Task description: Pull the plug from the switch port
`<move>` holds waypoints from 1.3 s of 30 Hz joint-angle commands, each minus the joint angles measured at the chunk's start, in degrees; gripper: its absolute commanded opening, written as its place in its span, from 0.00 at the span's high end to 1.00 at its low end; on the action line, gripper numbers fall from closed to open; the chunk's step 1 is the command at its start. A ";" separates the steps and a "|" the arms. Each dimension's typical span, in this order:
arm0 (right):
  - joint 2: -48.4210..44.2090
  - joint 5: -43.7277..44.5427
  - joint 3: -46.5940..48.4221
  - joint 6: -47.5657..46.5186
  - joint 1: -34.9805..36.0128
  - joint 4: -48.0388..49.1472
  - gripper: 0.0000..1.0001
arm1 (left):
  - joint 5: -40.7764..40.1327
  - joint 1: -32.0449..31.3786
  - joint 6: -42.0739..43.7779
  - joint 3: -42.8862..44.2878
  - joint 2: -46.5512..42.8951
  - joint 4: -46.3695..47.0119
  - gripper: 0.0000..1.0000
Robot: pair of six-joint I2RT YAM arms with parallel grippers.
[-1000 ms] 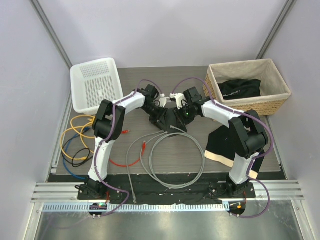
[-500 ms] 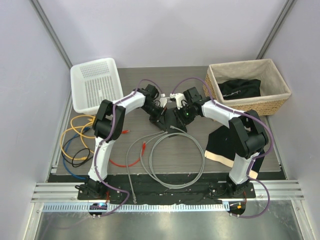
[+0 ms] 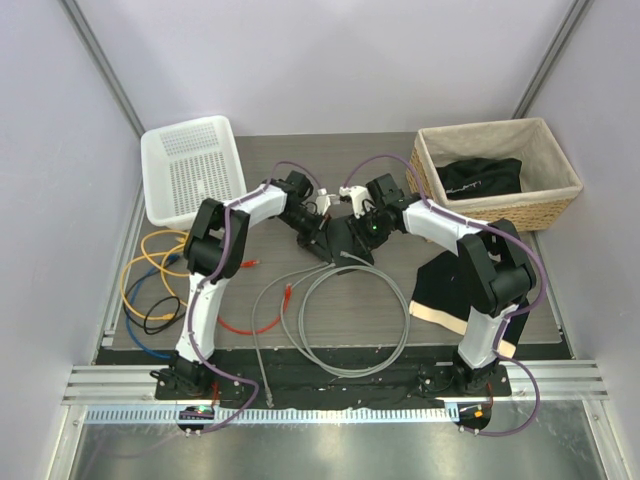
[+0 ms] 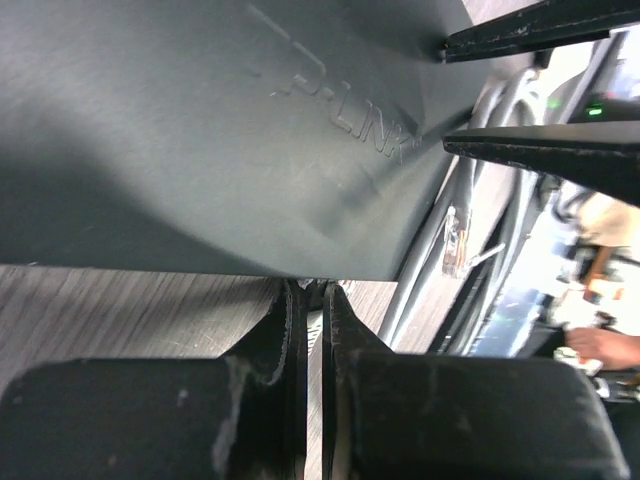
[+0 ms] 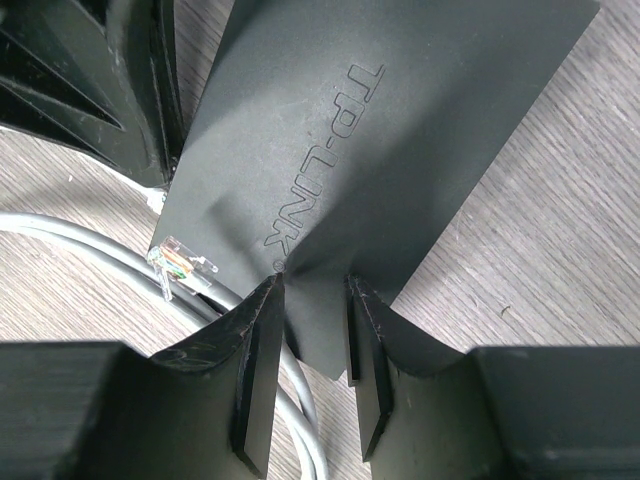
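Right claw (image 5: pixel 312 287) clamps a corner of the switch (image 5: pixel 400 120), a flat black box stamped TP-LINK, its two fingers (image 5: pixel 262 340) set narrowly on either side of the casing. The switch sits mid-surface between the two arms, its far end angling away from the right wrist camera over the grey wood-grain surface (image 5: pixel 560 250).

Left claw (image 4: pixel 312 290) meets the switch from the opposite side. Its fingers are drawn almost together, with only a sliver of gap, and their tips are tucked against the box's lower edge. Whether they pinch anything cannot be told from the left wrist view.

The plug (image 5: pixel 180 262), a clear connector on a grey cable (image 5: pixel 80 240), lies just beside the switch's corner, nearer the left claw's side of the box than the right claw's fingers. Its whole body and coloured contacts show, so it appears to sit outside any socket, though the ports themselves are hidden. The cable's long axis runs alongside the switch's edge and curls off under the right claw.

Everything in the next move turns on that small gap. With the right arm anchoring the box, the left arm is the nearer one to the plug and would have to draw it away along the cable's line, clear of the casing. If the plug is indeed free, as it looks, the pull itself seems done and only separation remains.
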 commanded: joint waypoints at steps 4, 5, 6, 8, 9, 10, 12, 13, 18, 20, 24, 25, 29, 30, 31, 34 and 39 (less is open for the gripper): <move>2.79 1.69 -0.34 -0.73 0.57 -2.46 0.62 | -9.82 2.15 4.83 9.77 10.27 -8.13 1.00; 2.70 1.69 -0.43 -0.73 0.57 -2.29 0.62 | -11.04 2.24 5.70 13.80 10.98 -8.75 1.00; 2.52 1.78 -0.52 -0.91 0.66 -2.28 0.62 | -11.83 2.41 6.23 15.41 11.43 -9.89 1.00; 2.00 2.04 -1.04 -0.82 0.66 -2.11 0.62 | -11.76 2.33 6.68 17.79 12.22 -10.95 1.00; 1.82 2.05 -1.22 -0.99 0.66 -2.02 0.62 | -11.49 2.24 6.68 17.36 12.13 -10.87 1.00; 1.64 2.22 -1.74 -1.08 0.66 -2.02 0.62 | -11.14 2.24 6.50 15.27 11.78 -10.60 1.00; 1.03 2.31 -2.62 -1.26 0.66 -1.76 0.62 | -9.30 1.72 5.63 12.28 10.38 -9.90 1.00; 0.85 2.40 -2.89 -1.26 0.66 -1.58 0.62 | -8.60 1.45 5.27 8.87 9.68 -9.38 1.00; 0.67 2.40 -2.98 -1.26 0.66 -1.41 0.62 | -8.23 1.10 4.56 7.50 8.70 -8.14 1.00; 0.94 2.31 -2.81 -1.17 0.66 -1.40 0.62 | -9.64 1.01 5.44 12.59 9.84 -9.89 1.00; 0.85 2.31 -2.80 -1.17 0.74 -1.41 0.62 | -12.28 1.01 6.94 19.37 11.34 -10.78 1.00; 0.50 2.31 -2.89 -1.17 0.66 -1.49 0.62 | -12.98 1.01 7.38 20.07 11.25 -10.87 1.00; -0.03 2.57 -3.86 -1.35 0.83 -1.23 0.62 | -12.90 1.36 9.22 19.03 9.42 -12.88 1.00; -0.12 2.57 -4.03 -1.44 0.75 -1.14 0.62 | -12.81 1.45 9.49 18.16 8.45 -13.15 1.00; -0.12 2.57 -4.03 -1.44 0.75 -1.23 0.62 | -12.55 1.71 9.92 17.71 5.66 -13.41 1.00; 0.06 2.40 -3.86 -1.52 0.75 -1.14 0.62 | -11.23 3.03 11.77 18.75 0.64 -17.69 1.00; 2.16 1.52 -2.11 -1.35 0.75 -0.97 0.62 | -7.97 6.10 16.08 23.24 -5.26 -23.87 1.00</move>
